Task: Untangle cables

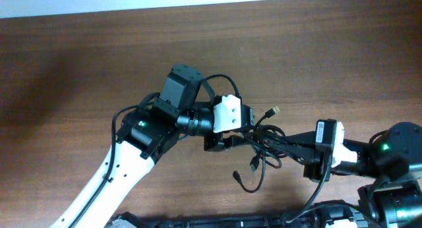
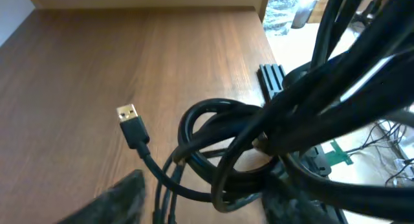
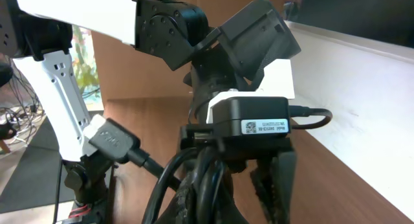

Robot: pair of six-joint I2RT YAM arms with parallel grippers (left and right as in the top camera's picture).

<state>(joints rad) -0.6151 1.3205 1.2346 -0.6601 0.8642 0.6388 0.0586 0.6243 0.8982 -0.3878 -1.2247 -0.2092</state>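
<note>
The cables [image 1: 267, 141] are a knot of thin black cords above the middle of the table, stretched between my two grippers. My left gripper [image 1: 223, 141] is at the knot's left end. In the left wrist view its fingers [image 2: 123, 198] stand apart, looped cables [image 2: 213, 120] run between them, and a gap shows beside the left finger. A gold-tipped USB plug [image 2: 129, 117] sticks out from the cables in the air above the wood. My right gripper [image 1: 297, 149] holds the right end. In the right wrist view a bundle of the cables [image 3: 207, 185] is pinched in my right gripper [image 3: 236, 191].
The wooden table [image 1: 99, 50] stretches far to the back and left. Two loose cord ends [image 1: 247, 178] trail toward the front edge. The left arm's white link [image 1: 119, 172] crosses the front left. The left wrist's black camera box [image 3: 252, 117] sits close before the right wrist camera.
</note>
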